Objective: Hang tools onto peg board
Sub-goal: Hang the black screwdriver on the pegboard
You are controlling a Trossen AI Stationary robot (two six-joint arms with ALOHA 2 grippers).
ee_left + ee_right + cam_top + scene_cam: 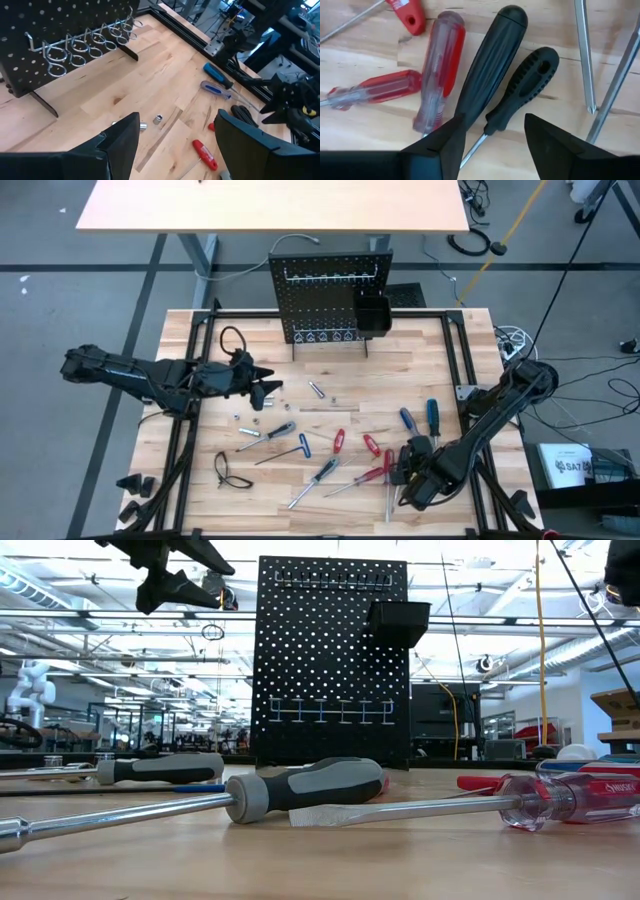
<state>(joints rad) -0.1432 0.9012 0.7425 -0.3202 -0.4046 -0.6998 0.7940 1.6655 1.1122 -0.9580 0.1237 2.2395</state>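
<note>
Tools (340, 450) lie scattered over the near half of a wooden table (420, 370): screwdrivers with red, blue and black handles, a blue T-handle key (303, 445) and a few small silver bits (316, 390).

The right gripper (490, 137) hangs low over the near right cluster, its two dark fingers (440, 145) parted with a gap between them and holding nothing. Between those fingers, in the right wrist view, sits the neck of a small ribbed black-handled screwdriver (525, 85). Touching its side lies a longer smooth black handle (490, 65), and beside that a clear red-handled screwdriver (440, 65), with a second red-handled one (375, 90) pointing away.

The left gripper (175, 145) hovers above the left middle of the table, fingers spread wide and empty. In its wrist view lie two silver bits (158, 119), a red handle (205, 154) and two blue-handled screwdrivers (217, 75).

The peg board (330, 300), a black perforated upright panel, stands at the far edge of the table, well apart from both grippers. A silver hook rail (330, 275) runs across its top, a row of ring holders (85, 47) sits lower down, and a small black bin (373, 313) is fixed to its right side.
</note>
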